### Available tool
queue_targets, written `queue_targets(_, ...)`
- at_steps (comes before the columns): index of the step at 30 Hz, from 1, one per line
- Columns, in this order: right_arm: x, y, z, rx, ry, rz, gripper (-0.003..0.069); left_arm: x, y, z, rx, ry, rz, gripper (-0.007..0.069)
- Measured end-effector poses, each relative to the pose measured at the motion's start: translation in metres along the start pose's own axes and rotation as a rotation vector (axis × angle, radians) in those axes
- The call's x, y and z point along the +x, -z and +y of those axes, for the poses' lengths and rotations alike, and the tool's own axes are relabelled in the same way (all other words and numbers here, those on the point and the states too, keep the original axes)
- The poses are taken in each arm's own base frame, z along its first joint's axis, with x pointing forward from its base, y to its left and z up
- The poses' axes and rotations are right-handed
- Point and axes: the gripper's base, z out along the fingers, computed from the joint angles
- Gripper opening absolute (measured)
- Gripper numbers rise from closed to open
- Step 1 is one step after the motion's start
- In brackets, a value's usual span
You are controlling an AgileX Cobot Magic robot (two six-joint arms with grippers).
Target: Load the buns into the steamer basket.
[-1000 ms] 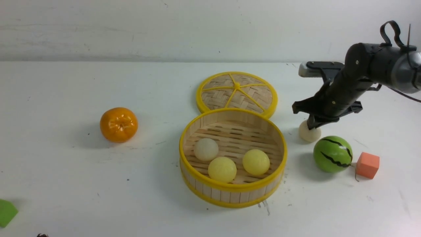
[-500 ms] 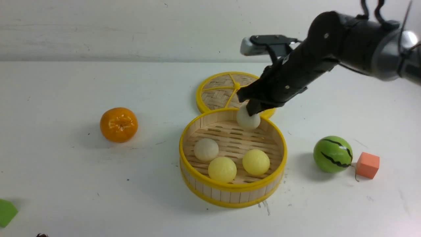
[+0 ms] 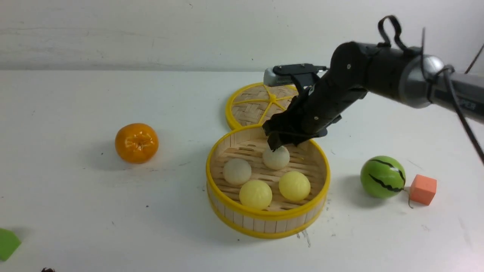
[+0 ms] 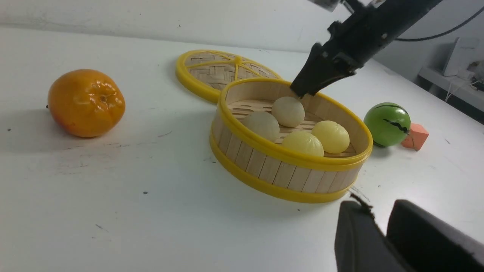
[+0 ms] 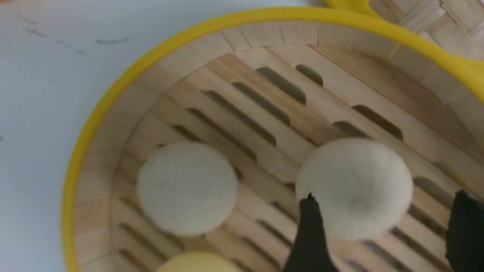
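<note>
The black right gripper reaches down into the round bamboo steamer basket with yellow rims, its fingers standing either side of a matte off-white bun; they sit close against it, but have just let go. That bun lies on the slatted floor in the far half of the basket, round, with no long axis or heading to speak of. Just beside it, toward the robot's left, lies a second off-white bun, and nearer the robot two smooth pale yellow buns sit side by side against the near wall. All four are inside the basket. Behind the basket, touching its far rim, lies a flat woven disc lid with yellow spokes. To the right stand a green black-striped watermelon ball and a small orange foam cube just beside it; well to the left sits a glossy orange tangerine. The left gripper is held well above the white table, its dark fingers nearly together around nothing. No legible writing shows.
</note>
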Motion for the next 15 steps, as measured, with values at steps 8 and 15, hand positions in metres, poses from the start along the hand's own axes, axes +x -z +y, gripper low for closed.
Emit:
queue_targets(8,0.028,0.144,0.03,0.031,-0.028,-0.012,0.0332,0.0,0.0,0.0,0.0,0.0,0.0,0.013)
queue_targets(15,0.079,0.206,0.042,0.04,-0.07,-0.016,0.001,0.0,0.0,0.0,0.0,0.0,0.0,0.0138)
